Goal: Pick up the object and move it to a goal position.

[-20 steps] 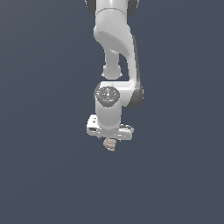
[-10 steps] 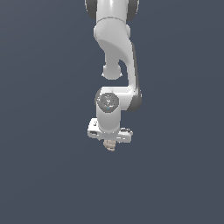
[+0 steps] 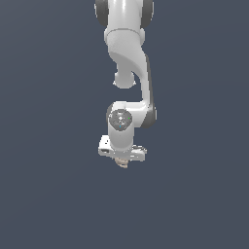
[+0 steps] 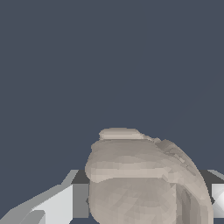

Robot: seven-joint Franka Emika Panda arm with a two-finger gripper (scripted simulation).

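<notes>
You had the gripper [image 3: 122, 160] clenched on the object [image 3: 122, 163], 1 small beige-tan lump whose tip showed just beneath the white hand in the exterior view. In the wrist view the object [image 4: 146, 181] sat between the 2 fingers [image 4: 57, 205], touching both and filling the gap. The arm [image 3: 129, 63] hung straight down against the plain dark background [image 3: 44, 146].

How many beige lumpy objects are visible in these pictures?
1. The beige object sits between the fingers of the gripper under the arm; the wrist view shows it close up. No others show.
</notes>
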